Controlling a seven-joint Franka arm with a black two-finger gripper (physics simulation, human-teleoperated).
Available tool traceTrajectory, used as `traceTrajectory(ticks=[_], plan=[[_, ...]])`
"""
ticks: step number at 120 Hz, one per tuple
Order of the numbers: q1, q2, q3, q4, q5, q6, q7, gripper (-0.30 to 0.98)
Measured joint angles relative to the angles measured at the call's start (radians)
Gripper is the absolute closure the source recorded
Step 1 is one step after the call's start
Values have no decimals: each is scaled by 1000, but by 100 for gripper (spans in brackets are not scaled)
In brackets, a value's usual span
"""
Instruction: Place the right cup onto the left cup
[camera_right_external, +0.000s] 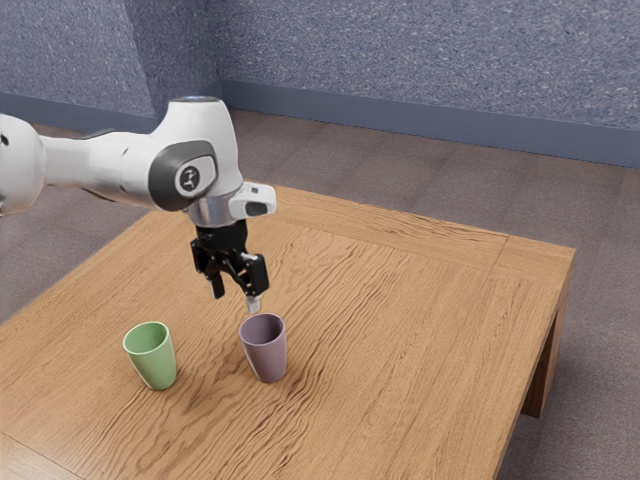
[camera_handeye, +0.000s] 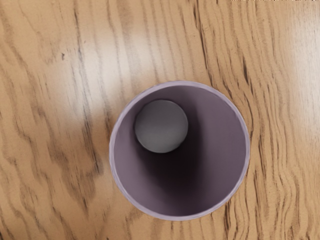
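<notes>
Exterior view: fingers (camera_right_external: 253, 302) stand apart above a grained wooden table (camera_right_external: 420, 320), speckled bluish wall (camera_right_external: 400, 60) beyond greyish floor (camera_right_external: 400, 175).

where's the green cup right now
The green cup stands upright on the wooden table, to the exterior view's left of the purple cup.

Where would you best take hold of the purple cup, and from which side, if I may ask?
I'd take the purple cup by its rim, from straight above: it stands upright, mouth up and open, so one finger of my open gripper could likely go inside and the other outside.
</notes>
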Motion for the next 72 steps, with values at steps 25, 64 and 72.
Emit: traceTrajectory(ticks=[25,64,72], plan=[[9,56,-24,-9,-41,74,0,10],[-1,119,-44,-16,-80,137,1,11],[-4,132,-46,-16,-88,146,1,11]])
